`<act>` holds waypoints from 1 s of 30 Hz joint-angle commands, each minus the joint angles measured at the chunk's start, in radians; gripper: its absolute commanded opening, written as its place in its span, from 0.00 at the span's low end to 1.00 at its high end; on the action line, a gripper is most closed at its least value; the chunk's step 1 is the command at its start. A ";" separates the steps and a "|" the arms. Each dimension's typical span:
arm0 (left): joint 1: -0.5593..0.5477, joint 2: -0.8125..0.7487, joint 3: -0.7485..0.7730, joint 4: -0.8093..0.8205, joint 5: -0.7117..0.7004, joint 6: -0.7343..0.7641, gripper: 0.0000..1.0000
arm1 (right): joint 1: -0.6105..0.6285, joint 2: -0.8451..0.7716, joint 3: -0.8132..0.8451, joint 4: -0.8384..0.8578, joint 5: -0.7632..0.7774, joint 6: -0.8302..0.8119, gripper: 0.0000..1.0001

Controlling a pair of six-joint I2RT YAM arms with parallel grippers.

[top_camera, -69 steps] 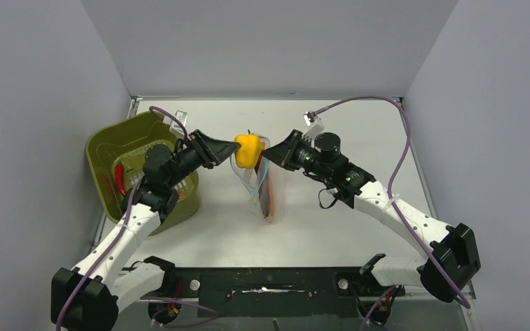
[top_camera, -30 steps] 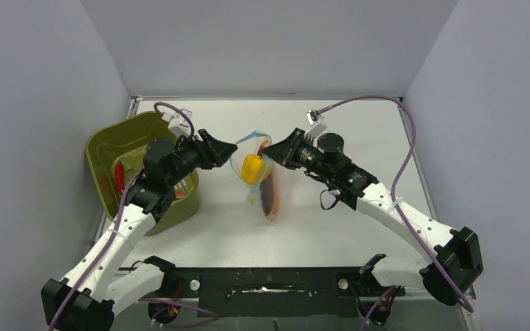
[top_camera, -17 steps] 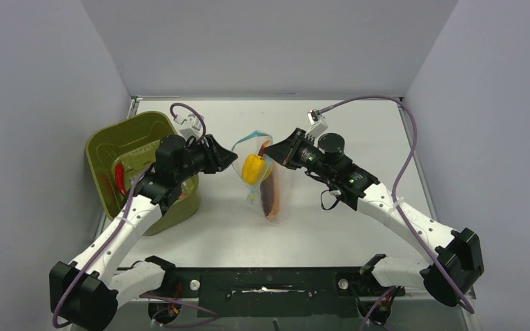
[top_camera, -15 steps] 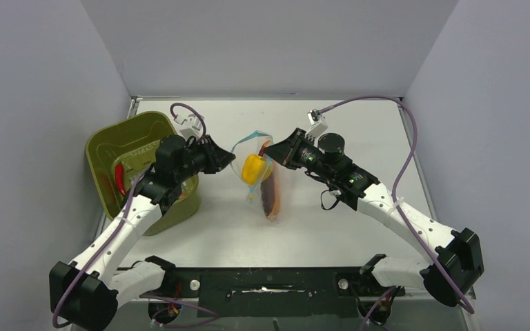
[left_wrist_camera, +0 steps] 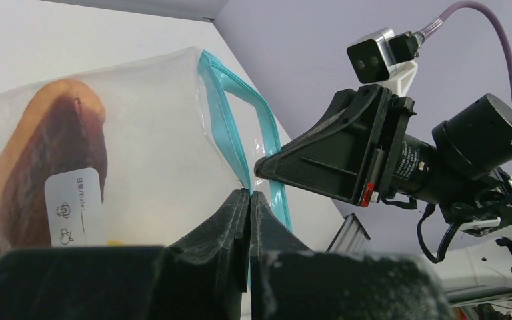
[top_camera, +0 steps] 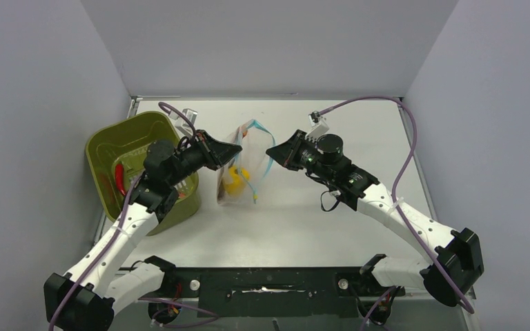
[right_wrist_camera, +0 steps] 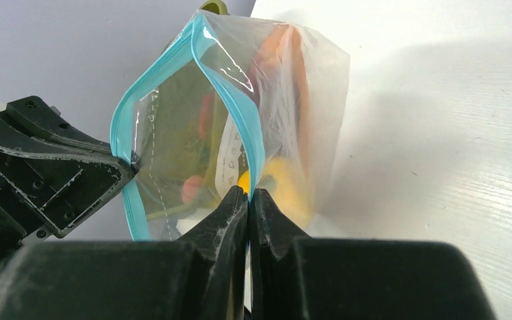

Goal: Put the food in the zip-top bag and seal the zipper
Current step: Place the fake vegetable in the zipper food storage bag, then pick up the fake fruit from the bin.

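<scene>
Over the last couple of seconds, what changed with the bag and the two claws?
The left gripper dropped the yellow pepper into the bag. It then closed on the bag's left rim, holding the mouth open. The right gripper stayed clamped on the opposite rim, in the same place.

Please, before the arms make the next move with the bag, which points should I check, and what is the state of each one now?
1. Left claw shut on the zipper: ok.
2. Right claw shut on the opposite side of the zipper: ok.
3. Yellow pepper inside the zip-top bag: ok.
4. All food bagged: not ok, a red chili lies in the olive-green bin.
5. Zipper sealed: not ok, the mouth gapes between the two claws.
</scene>
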 commanded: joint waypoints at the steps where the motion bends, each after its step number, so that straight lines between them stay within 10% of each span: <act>1: -0.003 0.003 0.001 0.046 0.024 0.014 0.00 | 0.000 -0.055 0.049 0.018 0.057 -0.040 0.00; 12: -0.003 0.010 0.028 -0.057 -0.027 0.075 0.02 | 0.000 -0.070 0.020 0.028 0.052 -0.035 0.00; 30: -0.002 0.009 0.182 -0.373 -0.382 0.274 0.68 | -0.008 -0.087 -0.018 0.042 0.037 -0.041 0.00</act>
